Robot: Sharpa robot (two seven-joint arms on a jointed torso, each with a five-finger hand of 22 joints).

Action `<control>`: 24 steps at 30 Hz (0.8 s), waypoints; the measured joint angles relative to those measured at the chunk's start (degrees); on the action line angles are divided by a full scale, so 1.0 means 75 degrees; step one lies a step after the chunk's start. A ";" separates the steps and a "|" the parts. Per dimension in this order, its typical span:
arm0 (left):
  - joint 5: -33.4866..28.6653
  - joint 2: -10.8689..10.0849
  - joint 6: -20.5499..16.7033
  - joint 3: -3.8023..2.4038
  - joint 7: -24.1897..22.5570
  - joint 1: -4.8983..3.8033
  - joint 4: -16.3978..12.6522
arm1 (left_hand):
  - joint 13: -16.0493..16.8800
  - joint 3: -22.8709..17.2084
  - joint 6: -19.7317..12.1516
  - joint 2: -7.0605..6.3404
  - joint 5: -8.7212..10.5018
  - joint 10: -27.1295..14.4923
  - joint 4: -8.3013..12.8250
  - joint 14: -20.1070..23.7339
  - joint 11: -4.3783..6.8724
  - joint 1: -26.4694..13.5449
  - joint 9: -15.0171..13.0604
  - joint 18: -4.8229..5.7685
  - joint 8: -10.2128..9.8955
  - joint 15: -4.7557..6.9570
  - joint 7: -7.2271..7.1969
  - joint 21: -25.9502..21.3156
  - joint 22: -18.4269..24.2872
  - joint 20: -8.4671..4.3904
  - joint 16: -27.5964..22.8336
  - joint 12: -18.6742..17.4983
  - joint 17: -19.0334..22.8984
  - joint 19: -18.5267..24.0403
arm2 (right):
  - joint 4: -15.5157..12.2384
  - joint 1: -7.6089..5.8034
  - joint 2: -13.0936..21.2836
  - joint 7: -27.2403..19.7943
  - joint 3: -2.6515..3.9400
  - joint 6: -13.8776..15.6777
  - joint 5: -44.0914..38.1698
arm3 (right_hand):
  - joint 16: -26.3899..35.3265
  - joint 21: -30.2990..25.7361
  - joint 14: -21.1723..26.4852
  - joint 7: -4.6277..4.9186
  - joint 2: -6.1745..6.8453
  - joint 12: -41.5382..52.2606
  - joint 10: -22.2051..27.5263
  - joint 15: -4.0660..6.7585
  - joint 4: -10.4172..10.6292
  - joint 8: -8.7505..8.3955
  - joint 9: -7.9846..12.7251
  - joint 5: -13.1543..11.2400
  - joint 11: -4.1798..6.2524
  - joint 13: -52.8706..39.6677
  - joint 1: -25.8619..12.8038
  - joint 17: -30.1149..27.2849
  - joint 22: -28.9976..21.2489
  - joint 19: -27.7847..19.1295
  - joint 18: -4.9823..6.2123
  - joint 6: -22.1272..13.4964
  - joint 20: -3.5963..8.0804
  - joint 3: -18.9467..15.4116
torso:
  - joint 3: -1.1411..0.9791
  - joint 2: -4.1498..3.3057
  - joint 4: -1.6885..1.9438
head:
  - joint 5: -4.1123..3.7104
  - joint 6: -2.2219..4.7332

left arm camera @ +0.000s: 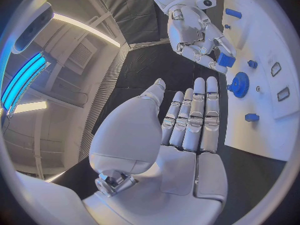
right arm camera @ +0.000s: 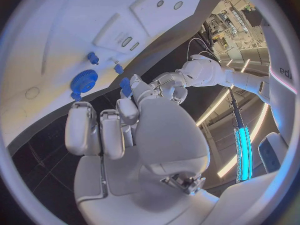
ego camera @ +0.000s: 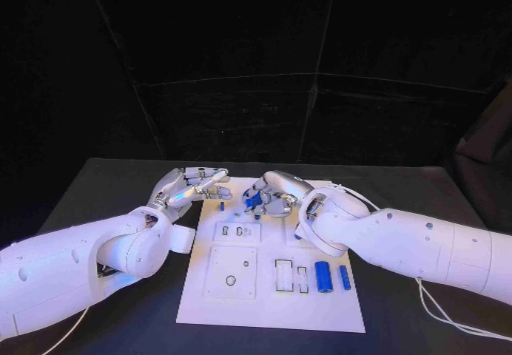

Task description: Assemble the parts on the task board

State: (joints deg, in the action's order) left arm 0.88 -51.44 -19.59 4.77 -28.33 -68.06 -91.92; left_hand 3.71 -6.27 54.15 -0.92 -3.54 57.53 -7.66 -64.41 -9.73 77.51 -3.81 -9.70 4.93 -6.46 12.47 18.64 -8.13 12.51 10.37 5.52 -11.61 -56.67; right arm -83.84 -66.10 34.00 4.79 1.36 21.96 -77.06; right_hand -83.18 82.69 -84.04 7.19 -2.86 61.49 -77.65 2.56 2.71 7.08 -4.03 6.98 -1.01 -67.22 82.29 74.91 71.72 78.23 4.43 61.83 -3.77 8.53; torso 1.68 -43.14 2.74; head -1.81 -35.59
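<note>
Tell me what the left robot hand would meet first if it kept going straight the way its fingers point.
Probably the right robot hand, which pinches a small blue part just beyond the left robot hand's straight fingertips. The blue gear on the task board sits slightly off that line; depth is unclear.

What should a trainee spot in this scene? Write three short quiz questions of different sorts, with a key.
1. True or false: the left hand holds a blue part.
2. What does the right hand pinch? A) a small blue block B) a screwdriver C) a red ball
3. How many blue cylinders lie side by side on the task board, at its end nearest the robot?
Key: 1 false; 2 A; 3 two.
</note>
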 measured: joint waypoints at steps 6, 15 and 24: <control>0.0000 0.0009 -0.0001 0.0000 -0.0001 -0.0005 0.0008 | 0.0000 0.0000 0.0000 0.0000 0.0000 0.0000 0.0000 0.0000 0.0000 0.0000 0.0000 0.0000 0.0000 0.0000 0.0000 0.0000 0.0000 0.0000 0.0000 0.0000 -0.0008 0.0000 | 0.0061 0.0078 -0.0266 0.0352 -0.0151 -0.0166 -0.0455 | 0.0029 0.0000 0.0000 0.0000 0.0041 -0.0076 0.0052 0.0000 -0.0024 0.0000 0.0000 -0.0001 -0.0002 0.0058 -0.0041 -0.0001 -0.0075 -0.0037 0.0000 -0.0001 0.0000 0.0024 | -0.0008 -0.0001 -0.0009 | 0.0047 -0.0035; 0.0000 0.0047 -0.0003 0.0000 -0.0004 -0.0009 0.0030 | 0.0000 0.0000 0.0000 0.0000 0.0000 0.0000 0.0000 0.0000 0.0000 0.0000 0.0000 0.0000 0.0000 0.0000 0.0000 0.0000 0.0000 0.0000 0.0000 0.0000 -0.0007 0.0000 | 0.0196 0.0205 -0.0468 0.0706 -0.0253 -0.0372 -0.0780 | 0.0045 -0.0039 0.0000 0.0001 0.0060 -0.0110 0.0052 0.0000 -0.0074 0.0000 0.0000 -0.0020 -0.0002 0.0074 -0.0059 -0.0001 -0.0156 -0.0084 -0.0001 -0.0001 -0.0003 0.0074 | -0.0021 -0.0009 -0.0018 | 0.0060 -0.0120; 0.0000 0.0065 -0.0007 0.0000 -0.0005 -0.0010 0.0056 | 0.0000 0.0000 0.0000 0.0000 0.0000 0.0000 0.0000 0.0000 0.0000 0.0000 0.0000 0.0000 0.0000 0.0000 0.0000 0.0000 0.0000 0.0000 0.0000 0.0000 -0.0006 0.0000 | 0.0147 0.0288 -0.0472 0.0900 -0.0265 -0.0591 -0.0988 | 0.0045 -0.0039 0.0000 0.0001 0.0154 -0.0110 0.0052 0.0000 0.0008 0.0000 0.0000 -0.0045 -0.0002 0.0092 -0.0152 0.0003 -0.0164 -0.0085 0.0000 -0.0001 -0.0003 0.0183 | -0.0021 -0.0010 -0.0023 | 0.0073 -0.0177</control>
State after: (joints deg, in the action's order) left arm 0.88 -50.95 -19.64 4.77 -28.37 -68.13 -91.51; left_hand 3.71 -6.27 54.15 -0.92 -3.54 57.53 -7.66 -64.41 -9.73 77.51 -3.82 -9.70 4.93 -6.46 12.48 18.64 -8.13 12.51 10.37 5.52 -11.65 -56.67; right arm -82.74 -63.94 30.46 11.54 -0.62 17.53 -84.46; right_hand -82.85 82.40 -84.04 7.20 -1.71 60.66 -77.26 2.56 2.77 7.08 -4.03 6.64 -1.03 -66.53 81.15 74.93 70.49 77.60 4.43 61.82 -3.79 9.90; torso 1.52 -43.21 2.57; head -1.26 -36.92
